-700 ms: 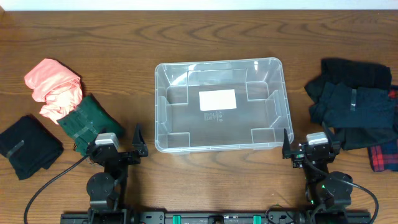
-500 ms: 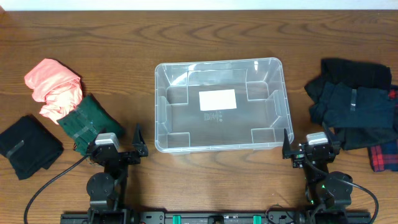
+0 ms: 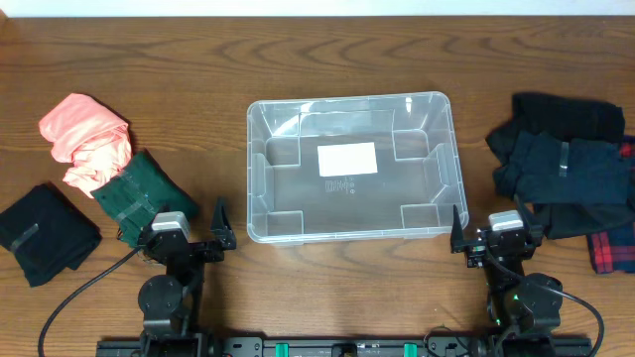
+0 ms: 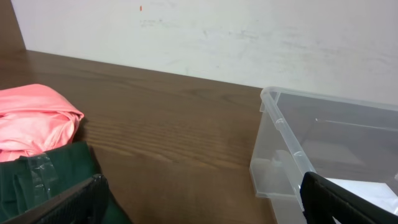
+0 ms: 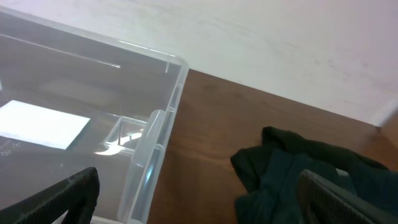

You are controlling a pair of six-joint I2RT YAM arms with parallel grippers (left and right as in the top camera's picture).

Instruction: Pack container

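The clear plastic container (image 3: 258, 149) stands empty at the table's middle, a white label (image 3: 346, 159) on its base. It also shows in the left wrist view (image 4: 292, 155) and the right wrist view (image 5: 149, 155). My left gripper (image 3: 220, 230) is open and empty near the container's front left corner. My right gripper (image 3: 458, 234) is open and empty at its front right corner. Clothes lie to both sides: a pink garment (image 3: 87, 139), a dark green one (image 3: 139, 190) and a black one (image 3: 45, 233) on the left, a dark pile (image 3: 566, 164) on the right.
A red plaid cloth (image 3: 610, 248) sticks out under the dark pile at the right edge. A white wall (image 4: 249, 37) stands behind the table. Bare wood lies in front of the container between the two arm bases.
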